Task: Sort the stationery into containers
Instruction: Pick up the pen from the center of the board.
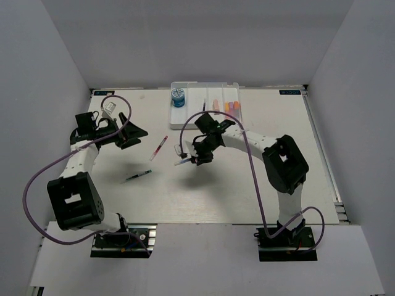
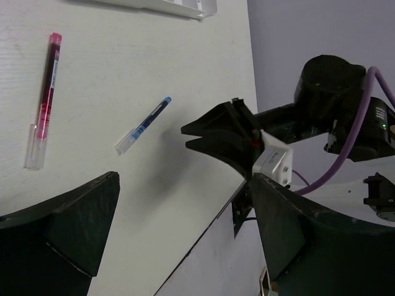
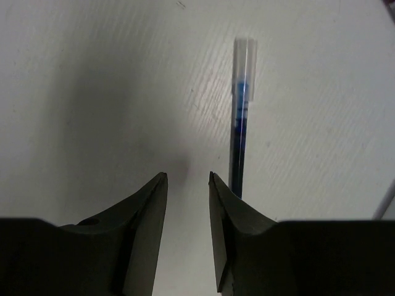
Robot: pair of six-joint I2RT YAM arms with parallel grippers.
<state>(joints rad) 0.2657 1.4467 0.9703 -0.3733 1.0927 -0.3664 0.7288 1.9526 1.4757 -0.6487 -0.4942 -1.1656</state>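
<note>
Hovering low near table centre, right gripper, at 6 o'clock from white tray; fingers a narrow slit apart, clamped on nothing. Blue pen flat on table just outside the right-hand finger, not in the slit; clear cap pointing to 12 o'clock in the wrist view, lower end hidden behind that finger, contact with it not resolvable. From above, same pen at 8 o'clock of the gripper tips. Red pen loose on table at 9 o'clock of right gripper, lying roughly 1-to-7 o'clock. Dark pen loose further toward 7 o'clock, well apart from both grippers. Left gripper at 9 o'clock of red pen, raised off the surface, fingers spread wide, holding nothing. In tray: blue roll in the 9 o'clock end compartment; pink marker, orange marker and lilac marker side by side toward the 3 o'clock end, each lying along the 12-to-6 line. Exact compartment of each marker not resolvable from above.
</note>
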